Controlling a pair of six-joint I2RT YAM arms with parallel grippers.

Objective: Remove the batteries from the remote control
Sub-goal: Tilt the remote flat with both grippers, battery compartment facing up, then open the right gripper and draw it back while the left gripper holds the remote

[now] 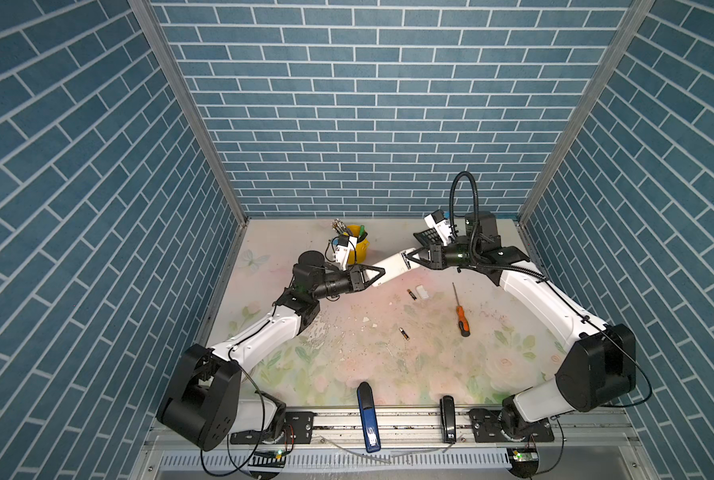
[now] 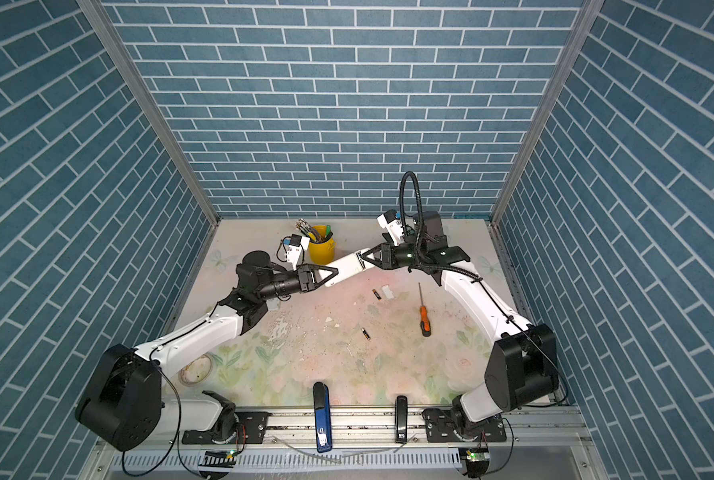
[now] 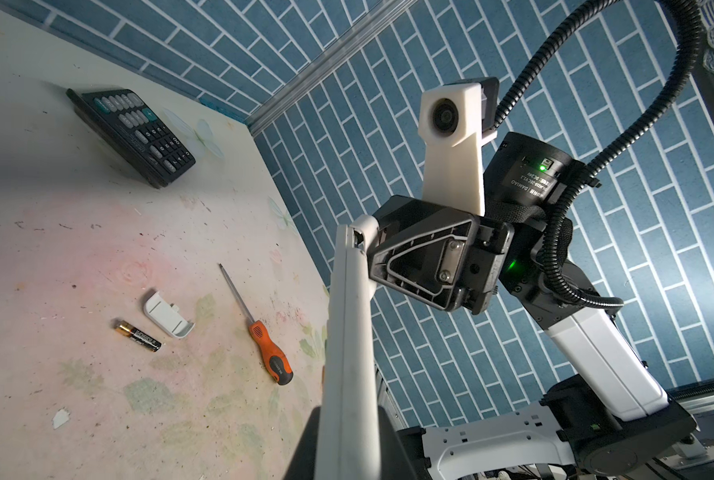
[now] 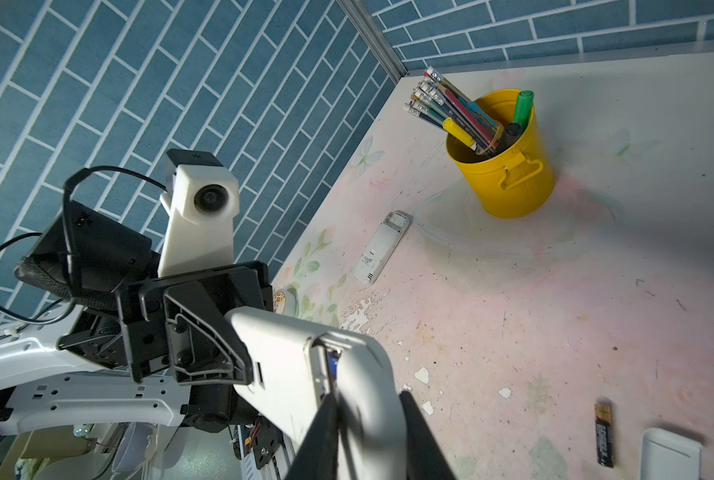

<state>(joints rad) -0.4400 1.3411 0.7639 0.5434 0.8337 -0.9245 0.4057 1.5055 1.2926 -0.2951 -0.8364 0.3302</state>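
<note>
Hanging above the table, the white remote control spans the gap between both arms. The left gripper is clamped tight on its near-left end. The right gripper has its fingers straddling the far-right end, by the open battery bay, but I cannot tell whether they pinch. One battery lies on the table near the middle, with a small white cover just beside it on the right. A second battery lies nearer, apart. An orange-handled screwdriver lies to their right.
</note>
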